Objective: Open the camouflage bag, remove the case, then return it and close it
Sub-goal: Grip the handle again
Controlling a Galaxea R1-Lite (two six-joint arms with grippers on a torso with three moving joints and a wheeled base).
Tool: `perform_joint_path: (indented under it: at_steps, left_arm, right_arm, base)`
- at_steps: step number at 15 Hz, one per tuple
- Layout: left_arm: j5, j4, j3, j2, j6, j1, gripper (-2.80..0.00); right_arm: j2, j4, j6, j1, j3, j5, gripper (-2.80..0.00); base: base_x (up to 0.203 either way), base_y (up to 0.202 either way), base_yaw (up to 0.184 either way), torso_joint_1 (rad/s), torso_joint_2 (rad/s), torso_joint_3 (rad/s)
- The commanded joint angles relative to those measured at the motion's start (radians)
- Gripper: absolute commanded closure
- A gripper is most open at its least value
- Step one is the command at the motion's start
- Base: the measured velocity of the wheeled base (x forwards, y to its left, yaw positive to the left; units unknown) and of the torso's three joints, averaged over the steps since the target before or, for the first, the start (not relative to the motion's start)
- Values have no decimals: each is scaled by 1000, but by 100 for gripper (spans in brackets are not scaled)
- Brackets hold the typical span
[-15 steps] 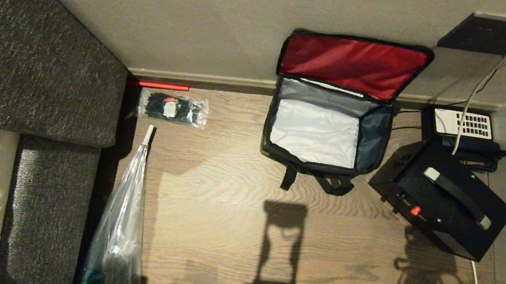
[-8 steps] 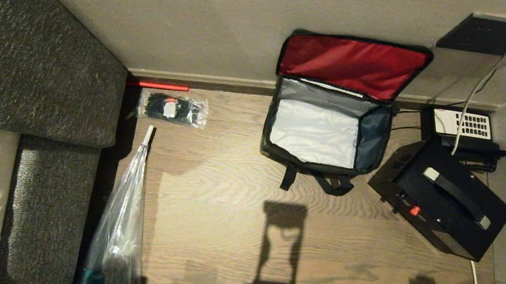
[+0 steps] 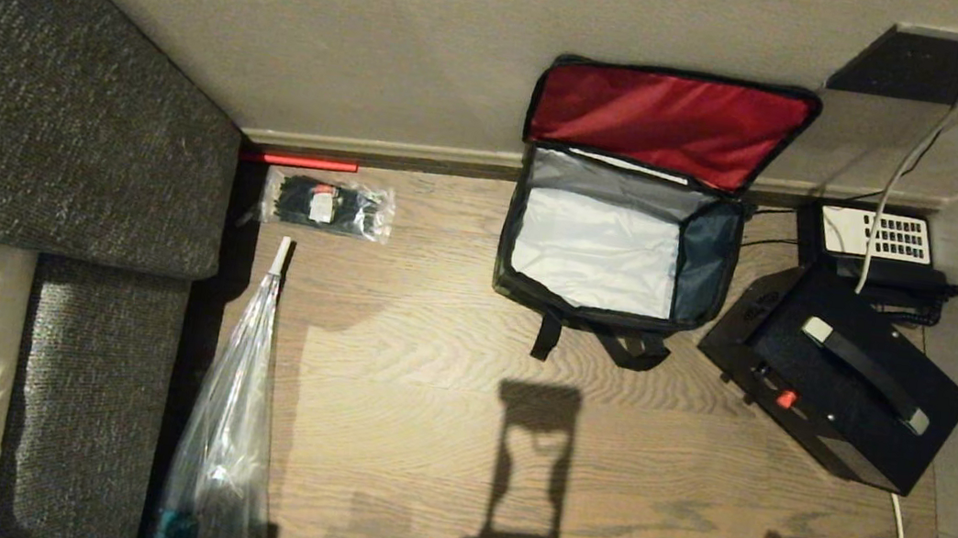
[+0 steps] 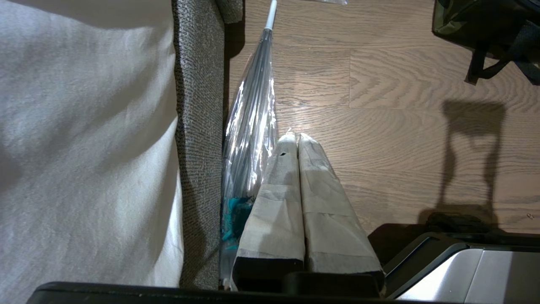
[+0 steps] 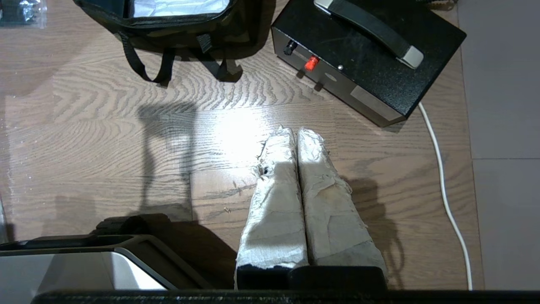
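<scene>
Camouflage bag [image 3: 620,251] and black case [image 3: 834,381] sit apart on the wood floor [image 3: 426,392], and neither gripper touches either. The right gripper [image 5: 295,137] has its taped fingers [image 5: 312,177] pressed together on nothing, hanging over bare floor with the case at about one o'clock from them and the bag at eleven. The left gripper [image 4: 294,141] is likewise pressed shut and empty, parked beside the wrapped umbrella [image 4: 249,126] and the sofa [image 4: 198,126]. Over the last second the right arm's shadow has slid off the case's near corner toward the bottom edge of the head view, so the arm has pulled back after letting go. That suggests removal is done: the bag gapes with its red lid [image 3: 665,122] against the wall, interior bare, the case just at its four o'clock beside the telephone [image 3: 880,243]. Returning it and zipping up remain.
</scene>
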Motion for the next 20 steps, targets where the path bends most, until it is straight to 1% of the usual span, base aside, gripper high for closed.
perform_joint_path:
  at_steps: [1,17,19,20]
  left_arm:
    - [1,-1,0,0,0,0,0]
    - [1,-1,0,0,0,0,0]
    - [1,-1,0,0,0,0,0]
    - [1,1,0,0,0,0,0]
  right_arm:
    - [-29,-2,0,0,16,0,0]
    - [-29,8,-6,0,13,0,0]
    - [-29,12,-54,0,15,8,0]
    - [-29,9,-52,0,15,7,0]
  base:
    - [0,0,0,0,0,0]
    - [0,0,0,0,0,0]
    - [0,0,0,0,0,0]
    - [0,0,0,0,0,0]
